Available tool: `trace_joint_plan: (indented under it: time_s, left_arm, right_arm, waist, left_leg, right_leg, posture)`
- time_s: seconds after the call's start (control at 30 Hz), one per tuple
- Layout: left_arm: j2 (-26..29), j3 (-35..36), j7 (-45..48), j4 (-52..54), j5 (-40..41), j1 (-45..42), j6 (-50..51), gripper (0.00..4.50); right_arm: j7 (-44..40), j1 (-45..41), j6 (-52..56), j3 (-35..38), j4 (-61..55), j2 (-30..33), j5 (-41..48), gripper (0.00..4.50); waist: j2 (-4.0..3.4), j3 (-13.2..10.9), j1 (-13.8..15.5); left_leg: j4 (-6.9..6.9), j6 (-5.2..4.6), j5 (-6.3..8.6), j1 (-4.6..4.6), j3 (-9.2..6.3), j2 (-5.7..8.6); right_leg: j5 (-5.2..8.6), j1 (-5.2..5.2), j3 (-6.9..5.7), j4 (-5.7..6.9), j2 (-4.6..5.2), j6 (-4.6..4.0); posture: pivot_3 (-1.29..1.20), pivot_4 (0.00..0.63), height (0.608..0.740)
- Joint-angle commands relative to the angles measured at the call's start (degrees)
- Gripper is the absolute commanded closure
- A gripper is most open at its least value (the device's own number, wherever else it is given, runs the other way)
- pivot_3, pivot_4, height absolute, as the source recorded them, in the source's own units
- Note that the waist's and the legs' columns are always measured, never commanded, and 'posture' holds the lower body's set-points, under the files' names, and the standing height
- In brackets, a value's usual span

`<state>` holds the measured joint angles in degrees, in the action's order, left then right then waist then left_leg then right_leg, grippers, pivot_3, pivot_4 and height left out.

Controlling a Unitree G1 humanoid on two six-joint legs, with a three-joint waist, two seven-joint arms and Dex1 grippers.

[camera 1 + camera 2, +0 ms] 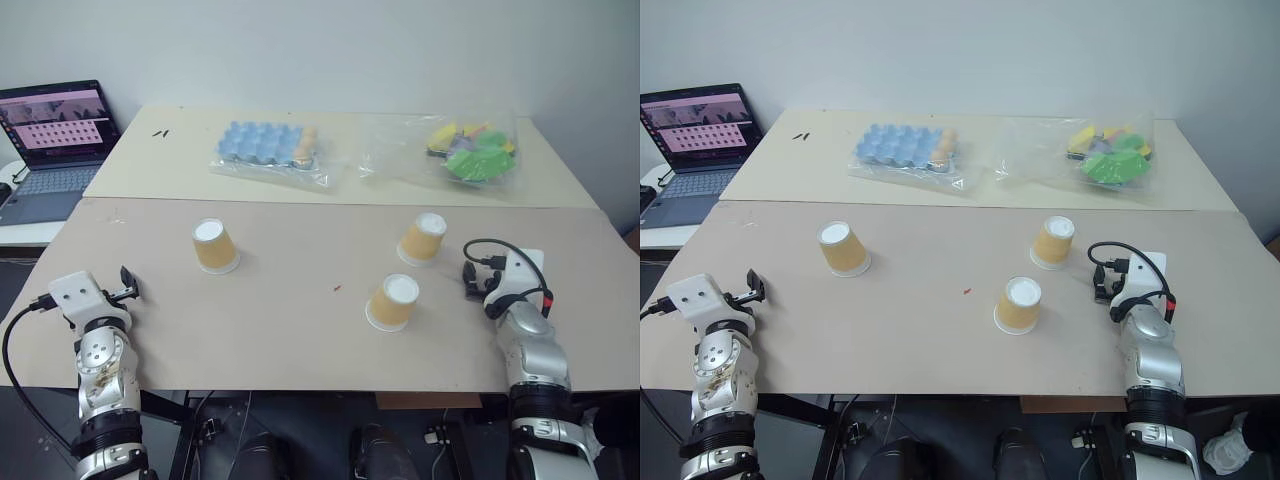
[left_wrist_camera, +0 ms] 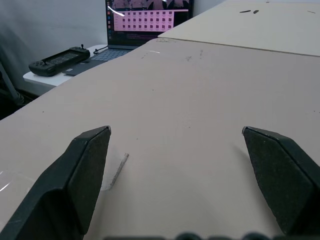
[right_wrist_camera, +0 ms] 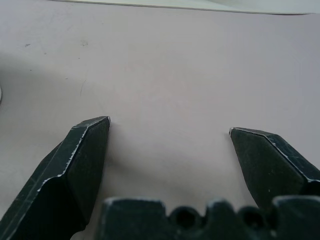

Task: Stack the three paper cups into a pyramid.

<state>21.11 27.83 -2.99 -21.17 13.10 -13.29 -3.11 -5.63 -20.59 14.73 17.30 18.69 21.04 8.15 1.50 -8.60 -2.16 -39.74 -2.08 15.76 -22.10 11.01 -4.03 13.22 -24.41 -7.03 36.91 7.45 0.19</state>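
nothing's stacked yet: the three cups (image 1: 216, 246) (image 1: 422, 238) (image 1: 393, 302) all sit upside down and apart on the table (image 1: 300, 340), one left of the red speck (image 1: 337, 288), two to its right. both the left gripper (image 2: 175, 135) and right gripper (image 3: 169, 125) are spread wide and empty, so it's still the first pick. next, the right one likely needs to swing onto the cup nearest the speck.

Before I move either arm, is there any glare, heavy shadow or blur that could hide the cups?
Left eye view: even, soft light; all three cups sharp, with faint shadows. The only glare is on the plastic bags at the back. Left wrist view: fingers near the lens slightly soft, the table crisp. Right wrist view: fingers cast a soft shadow on the table.
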Motion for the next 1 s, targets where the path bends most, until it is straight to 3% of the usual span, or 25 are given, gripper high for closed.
trace_joint_plan:
  time_s: [0.03, 0.17, 0.37, 0.5, 0.6, 0.8, 0.9, 1.0]
  left_arm:
    - [0.2, -0.1, 2.8, 3.9, 2.6, -1.1, 1.0, 0.0]
    - [0.8, -5.2, 15.4, 13.9, 8.5, 2.0, 5.2, 0.0]
    - [8.8, -13.2, 34.1, 32.4, 12.9, 15.4, 11.9, 0.0]
    - [15.7, -16.4, 44.1, 41.7, 16.7, 20.6, 17.4, 0.0]
    - [18.9, -18.5, 49.2, 45.2, 17.0, 22.1, 18.1, 0.0]
    - [20.3, -21.8, 53.8, 46.4, 17.8, 19.4, 19.6, 0.0]
    - [20.0, -22.7, 54.5, 45.6, 17.5, 18.2, 20.1, 0.0]
    - [19.9, -23.5, 55.4, 45.0, 16.5, 17.7, 19.7, 0.0]
  right_arm:
    - [0.0, -0.3, -0.1, 0.5, -0.3, 0.7, 0.2, 0.01]
    - [-0.1, -0.9, -0.3, 0.4, 0.5, 1.0, -0.1, 0.01]
    - [-2.0, -2.1, -0.2, 0.6, 2.3, 4.0, -0.1, 0.01]
    - [-6.3, -1.2, 0.7, 1.4, 1.6, 9.9, 0.4, 0.01]
    - [-16.1, 1.7, 2.3, 0.8, -2.0, 16.0, 2.7, 0.01]
    - [-45.3, 12.0, 5.8, -0.8, -11.4, 33.9, 9.4, 0.01]
    - [-55.1, 14.2, 7.9, -1.0, -16.1, 38.2, 13.8, 0.01]
    - [-58.6, 12.7, 10.0, -3.5, -20.2, 38.9, 15.7, 0.01]
  waist:
    - [0.0, 0.0, 0.0]
    - [0.01, 0.0, 0.0]
    - [-0.04, 0.0, -0.5]
    - [-0.17, -0.1, 0.0]
    - [-0.33, -0.1, 0.8]
    - [-0.85, -0.1, 1.5]
    - [-0.85, -0.1, 1.1]
    - [-0.84, -0.1, 0.8]
  left_leg:
    - [0.0, 0.0, 0.0, 0.0, 0.0, 0.0]
    - [-0.03, 0.0, 0.0, -0.03, 0.0, -0.01]
    - [0.13, 0.02, 0.0, 0.02, 0.1, -0.01]
    - [0.1, 0.02, 0.0, -0.05, 0.1, 0.0]
    - [0.07, -0.02, 0.03, -0.05, 0.08, 0.04]
    - [0.2, -0.09, 0.07, -0.08, 0.04, 0.05]
    - [0.17, -0.14, 0.1, 0.07, 0.02, 0.03]
    - [0.16, -0.2, 0.14, 0.13, 0.01, -0.02]
  right_leg:
    - [0.0, 0.0, 0.0, 0.0, 0.0, 0.0]
    - [0.0, 0.0, -0.01, 0.02, 0.0, 0.0]
    - [0.02, -0.09, 0.09, -0.01, -0.02, 0.01]
    - [0.05, -0.17, 0.1, 0.01, 0.0, 0.02]
    - [0.06, -0.15, 0.11, -0.01, 0.06, 0.03]
    - [0.1, -0.14, 0.09, -0.21, 0.02, 0.09]
    - [0.1, 0.02, 0.1, -0.22, -0.01, 0.09]
    - [0.1, 0.08, 0.13, -0.22, -0.02, 0.1]
  posture:
    - [0.0, 0.15, 0.735]
    - [0.0, 0.15, 0.735]
    - [0.0, 0.15, 0.735]
    - [0.0, 0.15, 0.735]
    - [0.0, 0.15, 0.735]
    - [0.0, 0.15, 0.735]
    - [0.0, 0.15, 0.735]
    - [0.0, 0.15, 0.735]
